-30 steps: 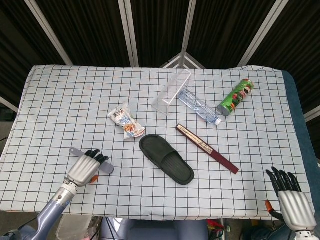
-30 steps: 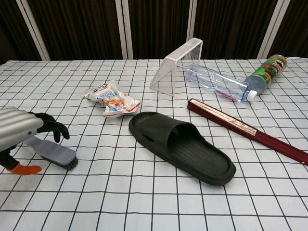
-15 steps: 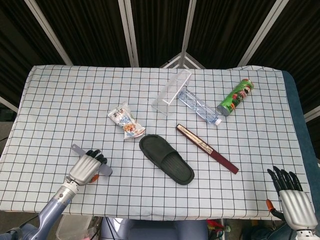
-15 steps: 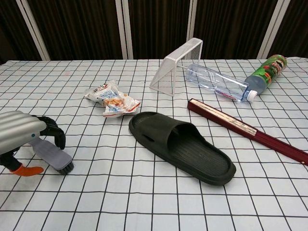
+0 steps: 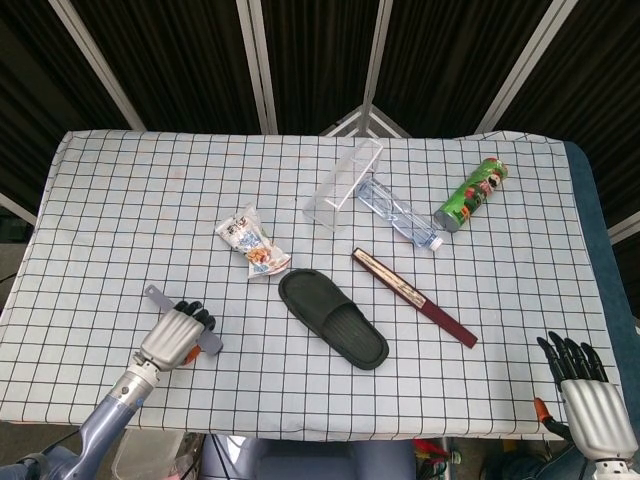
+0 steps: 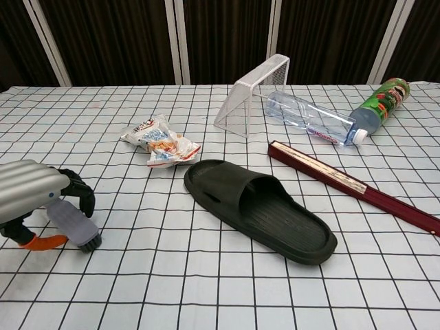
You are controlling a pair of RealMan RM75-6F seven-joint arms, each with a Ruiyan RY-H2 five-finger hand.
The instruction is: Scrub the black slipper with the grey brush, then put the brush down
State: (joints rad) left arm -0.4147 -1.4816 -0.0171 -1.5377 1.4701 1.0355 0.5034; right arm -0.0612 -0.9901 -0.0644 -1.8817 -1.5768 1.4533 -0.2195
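Note:
The black slipper (image 5: 333, 318) (image 6: 261, 210) lies sole-down near the middle of the checked table, toe toward the back left. The grey brush (image 5: 155, 295) (image 6: 74, 227) sits at the front left, well left of the slipper, tilted with its bristles toward the cloth. My left hand (image 5: 175, 335) (image 6: 31, 192) grips it, fingers curled over the top and thumb underneath. My right hand (image 5: 580, 385) hangs off the table's front right corner with its fingers spread and nothing in it; the chest view does not show it.
A crumpled snack packet (image 5: 252, 243) (image 6: 159, 144) lies behind the slipper. A long dark red box (image 5: 413, 296) (image 6: 344, 182) lies to its right. Further back are a clear container (image 5: 343, 185), a water bottle (image 5: 398, 212) and a green can (image 5: 470, 195).
My left hand has sunk slightly and its fingers have curled tighter over the brush, which has turned and tilted under it. The right hand has barely moved.

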